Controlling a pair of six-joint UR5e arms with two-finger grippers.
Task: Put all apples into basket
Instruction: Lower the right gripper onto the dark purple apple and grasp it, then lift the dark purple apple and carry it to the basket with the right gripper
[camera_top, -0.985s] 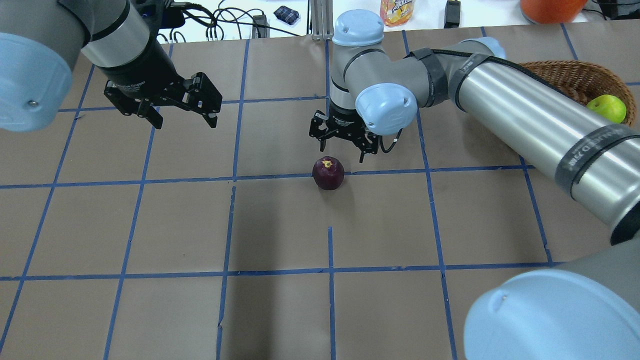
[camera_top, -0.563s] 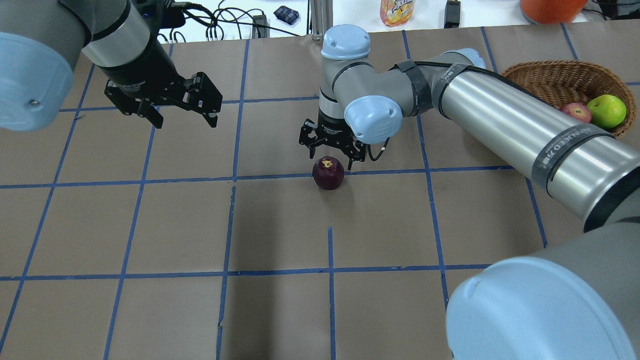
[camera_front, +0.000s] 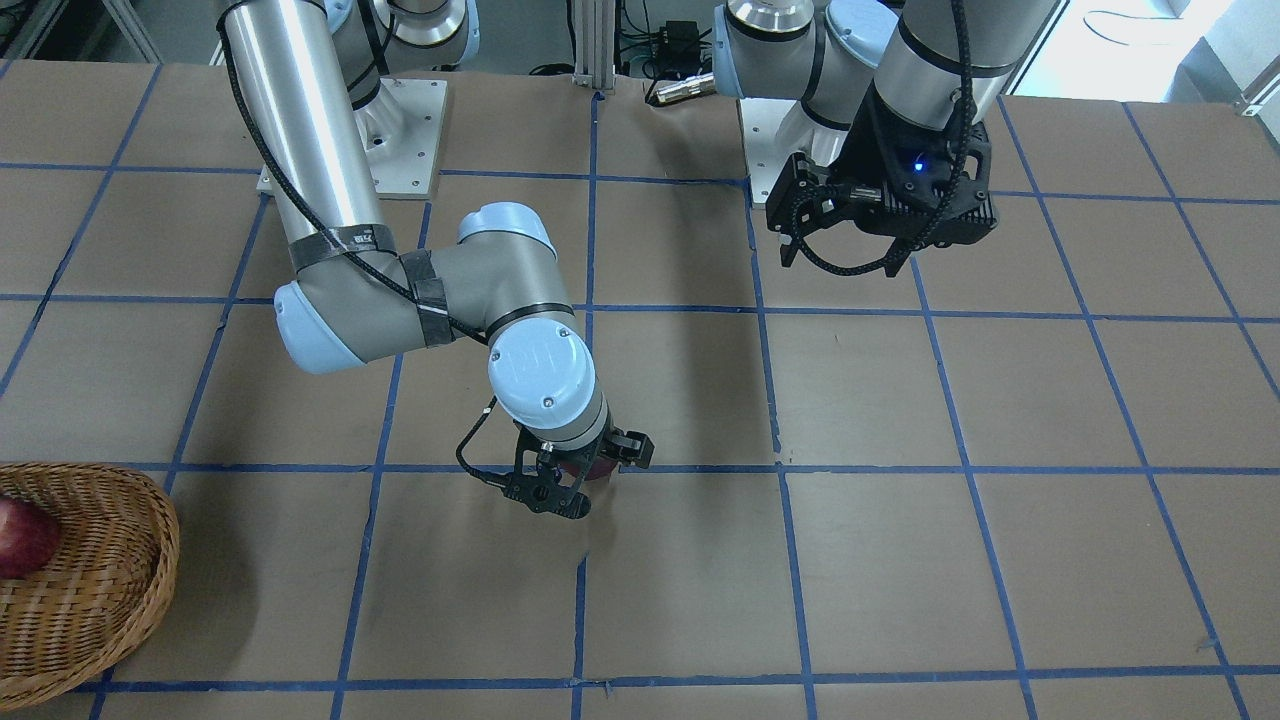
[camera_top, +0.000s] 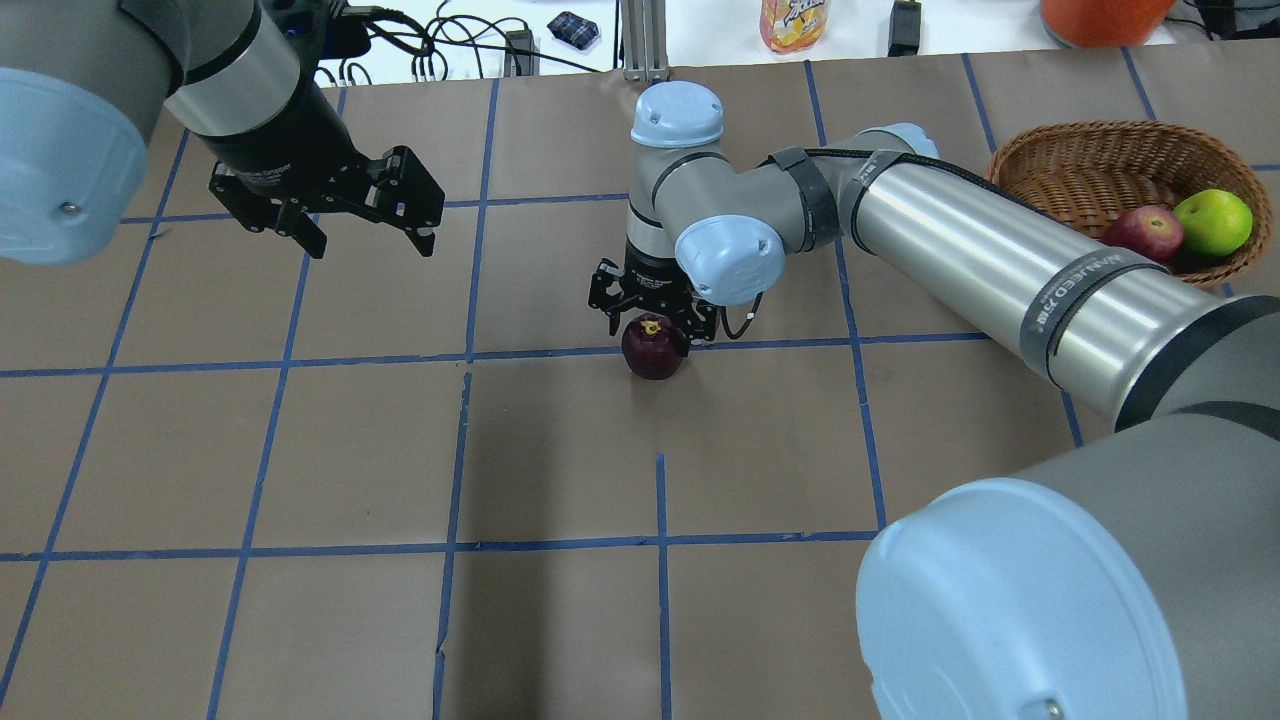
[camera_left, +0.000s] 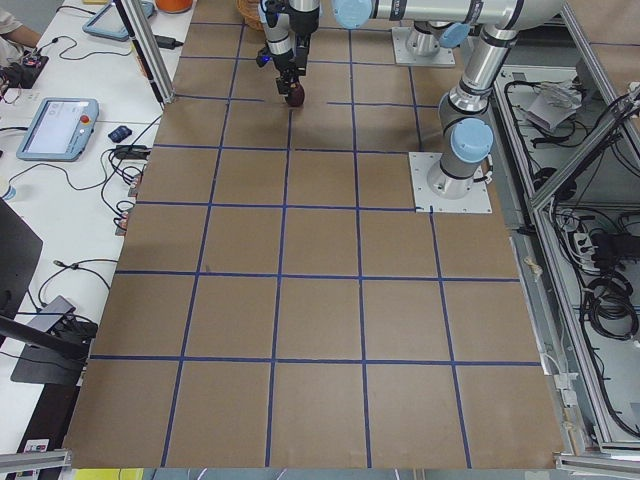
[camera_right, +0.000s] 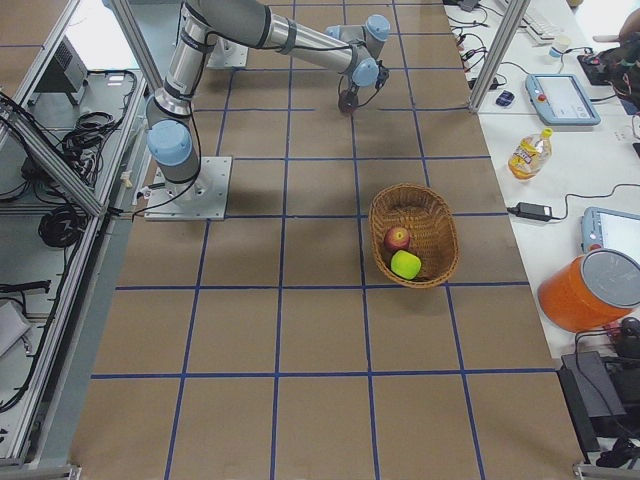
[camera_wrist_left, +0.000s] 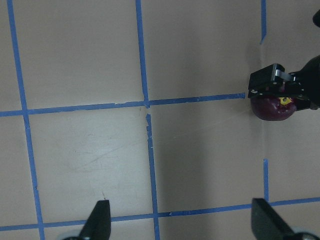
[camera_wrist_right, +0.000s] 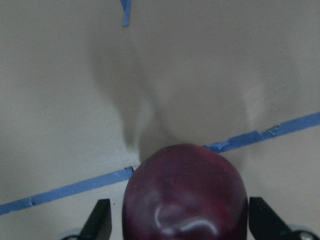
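Observation:
The dark maroon apple (camera_top: 653, 352) with a yellow stem spot rests on a blue tape line mid-table. My right gripper (camera_top: 650, 330) is lowered over it, open, one finger on each side; the right wrist view shows the maroon apple (camera_wrist_right: 185, 195) between the fingertips (camera_wrist_right: 100, 222) with a thin gap on either side. The wicker basket (camera_top: 1090, 150) sits at the far right and holds the red apple (camera_top: 1145, 230) and the green apple (camera_top: 1213, 222). My left gripper (camera_top: 370, 235) hangs open and empty at the upper left, well above the table.
Beyond the table's far edge stand a drink bottle (camera_top: 793, 22), an orange bucket (camera_top: 1100, 18) and cables (camera_top: 450, 45). My right arm's long silver link (camera_top: 980, 260) stretches between the maroon apple and the basket. Brown paper with blue tape lines covers the table.
My right gripper has moved left and down, from beside and behind the maroon apple to straddling it. The arm has swung off the basket, uncovering the red apple. The left gripper has not moved.

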